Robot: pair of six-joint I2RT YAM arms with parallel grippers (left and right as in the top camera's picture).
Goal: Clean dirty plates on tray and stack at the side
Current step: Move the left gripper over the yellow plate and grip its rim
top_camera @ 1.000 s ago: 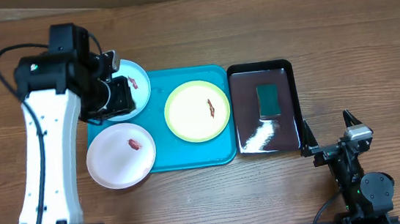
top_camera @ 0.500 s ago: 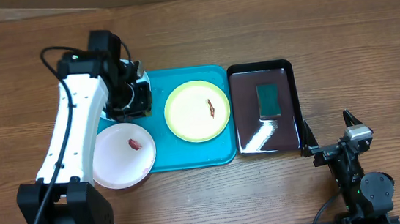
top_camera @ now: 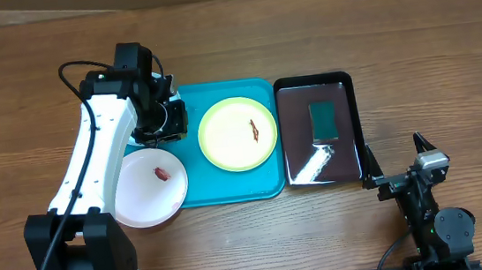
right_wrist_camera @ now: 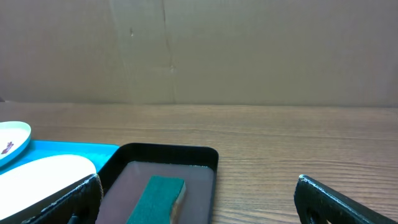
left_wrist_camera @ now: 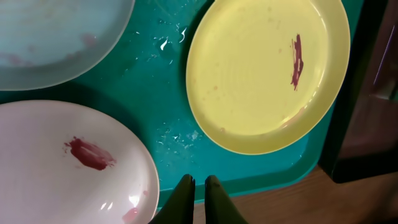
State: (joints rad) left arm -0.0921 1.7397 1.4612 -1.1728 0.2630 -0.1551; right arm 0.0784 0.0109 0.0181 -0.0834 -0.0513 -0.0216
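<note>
The cream plate (top_camera: pixel 237 133) in the tray (top_camera: pixel 229 191), and the white plate (top_camera: pixel 145 193) and blue plate (left_wrist_camera: pixel 56 37) at its left edge, all remain smeared. The left gripper (left_wrist_camera: pixel 199 186), jaws clenched empty, has swung in above them, cleaning not begun. The right gripper (right_wrist_camera: pixel 199 202) rests, jaws released. The sponge (top_camera: pixel 323 120) lies in the black tray (top_camera: pixel 296 112).

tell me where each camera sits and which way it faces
overhead: fixed above the table, looking straight down; left arm and right arm show.
left wrist: on the left arm above the turquoise tray, looking down at three plates; left gripper fingertips shut at bottom.
right wrist: low, facing level over the black tray toward a cardboard wall; right gripper fingers spread at bottom corners.
shared: overhead and left wrist both show the cream plate and its red smear.
</note>
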